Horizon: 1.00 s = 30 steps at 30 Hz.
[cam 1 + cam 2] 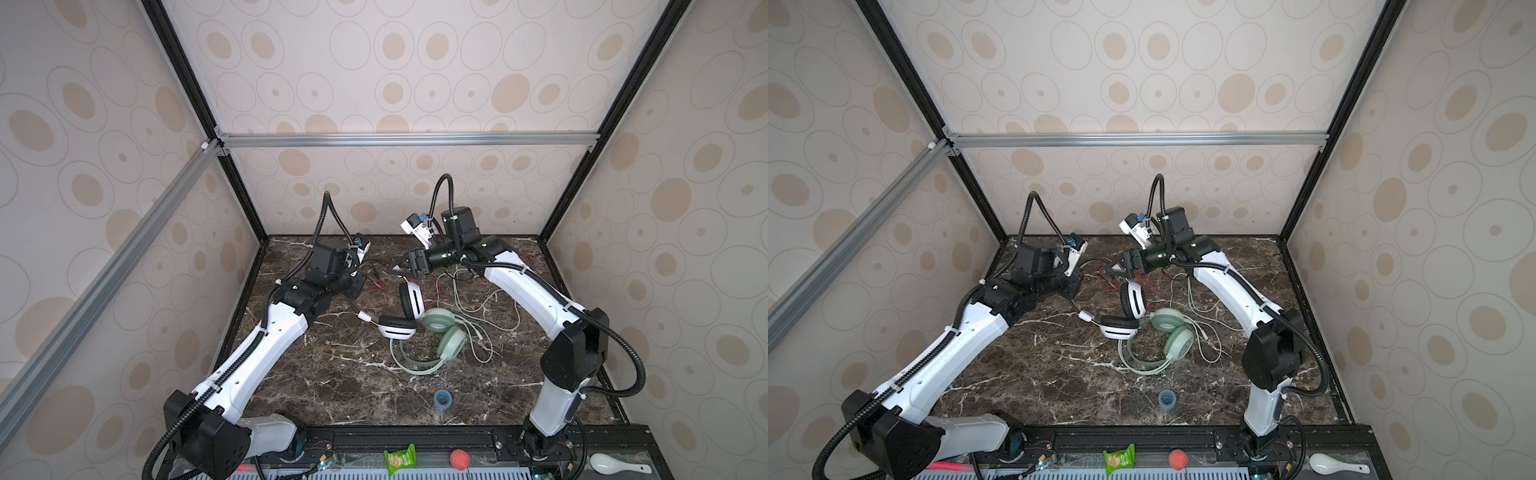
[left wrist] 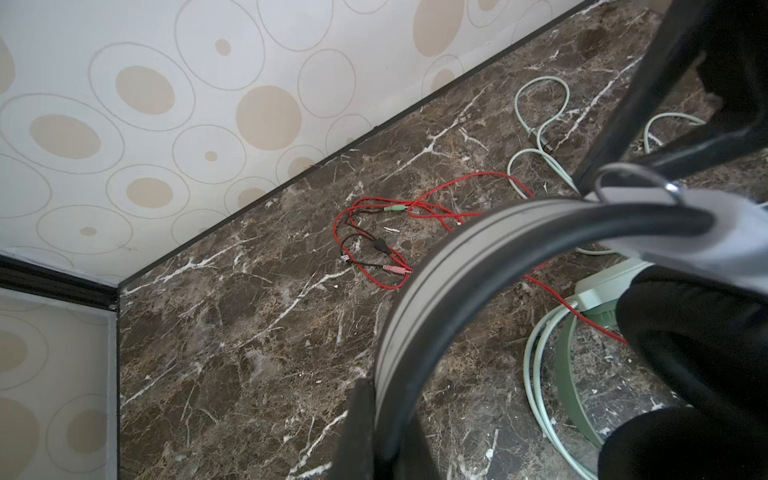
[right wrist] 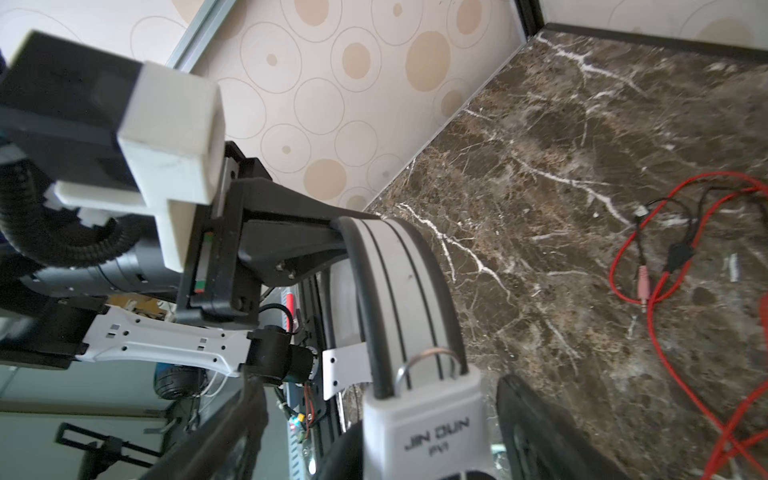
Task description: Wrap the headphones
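**Between my two pincers: the white-and-black headband**

Toward the back middle of the marble table (image 1: 332,374), the white-and-black headphones (image 1: 409,301) sit between both of my pincers. My left pincer (image 3: 347,235) is pressed together on the headband (image 3: 399,266), pinching its grey-and-black arc edge-on. My right pincer (image 1: 397,269) is spread wide, one finger on each side of the white end piece (image 3: 432,428) marked JIN DUN. A gap shows on both sides, so it holds nothing.

The two ear cups hang low, just beside the mint green headphones (image 1: 444,332), which lie flat nearer the front. I cannot tell whether the cups touch the table. The red cable (image 2: 440,195) lies in a loose tangle on the marble, between the headband and the back wall, its green and pink plugs lying free. The pale cable (image 1: 482,307) sprawls in loops under my right forearm.

My left arm reaches forward high above the left side of the table, its wrist bent in toward the middle. My right arm rises to a high elbow at the right and slopes toward the back. There its wrist turns so that the pincer points leftward, facing my left one.
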Tool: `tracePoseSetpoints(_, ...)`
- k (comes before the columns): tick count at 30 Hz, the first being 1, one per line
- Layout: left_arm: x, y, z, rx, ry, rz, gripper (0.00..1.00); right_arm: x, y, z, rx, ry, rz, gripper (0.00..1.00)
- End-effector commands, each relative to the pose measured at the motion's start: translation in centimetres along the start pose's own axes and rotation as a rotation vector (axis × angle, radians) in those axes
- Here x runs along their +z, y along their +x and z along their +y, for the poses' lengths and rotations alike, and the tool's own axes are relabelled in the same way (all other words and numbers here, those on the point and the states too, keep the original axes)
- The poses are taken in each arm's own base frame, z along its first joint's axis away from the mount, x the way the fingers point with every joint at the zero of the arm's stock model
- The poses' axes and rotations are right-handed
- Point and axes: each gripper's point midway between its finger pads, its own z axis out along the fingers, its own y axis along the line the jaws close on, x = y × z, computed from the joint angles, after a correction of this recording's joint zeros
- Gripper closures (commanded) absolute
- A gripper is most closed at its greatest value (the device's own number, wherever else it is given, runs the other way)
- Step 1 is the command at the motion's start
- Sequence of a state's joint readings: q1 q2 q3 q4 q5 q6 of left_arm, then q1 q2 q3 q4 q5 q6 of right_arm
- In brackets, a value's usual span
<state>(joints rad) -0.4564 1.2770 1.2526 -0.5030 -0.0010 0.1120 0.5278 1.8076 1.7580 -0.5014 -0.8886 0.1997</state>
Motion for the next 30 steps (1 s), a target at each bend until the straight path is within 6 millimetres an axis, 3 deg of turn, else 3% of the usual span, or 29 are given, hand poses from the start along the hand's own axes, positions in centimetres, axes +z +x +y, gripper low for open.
tracePoseSetpoints(1, -2.1, -3.4, -0.1, 0.004, 0.012, -0.142, 1.00, 1.0, 0.2, 0.9, 0.011, -0.050, 0.021, 0.21)
tracePoseSetpoints(11, -2.5, -3.5, -0.1, 0.024, 0.016, -0.140, 1.00, 2.1, 1.6, 0.6, 0.039, -0.088, 0.058, 0.36)
tracePoseSetpoints(19, -2.7, -3.6, 0.1, 0.035, 0.007, -0.142, 1.00, 2.5, 2.1, 0.2, 0.059, -0.095, 0.059, 0.58)
tracePoseSetpoints(23, -2.6, -3.6, 0.1, 0.026, 0.005, -0.139, 0.99, 2.4, 1.8, 0.1, 0.056, -0.093, 0.049, 0.78)
tracePoseSetpoints(28, -2.1, -3.0, 0.0, -0.023, 0.007, -0.129, 0.80, 2.5, 1.3, 0.0, 0.052, -0.082, 0.034, 0.99)
tracePoseSetpoints(30, -1.8, -2.3, 0.1, -0.059, -0.001, -0.116, 0.70, 2.5, 1.1, -0.3, 0.052, -0.062, 0.028, 1.00)
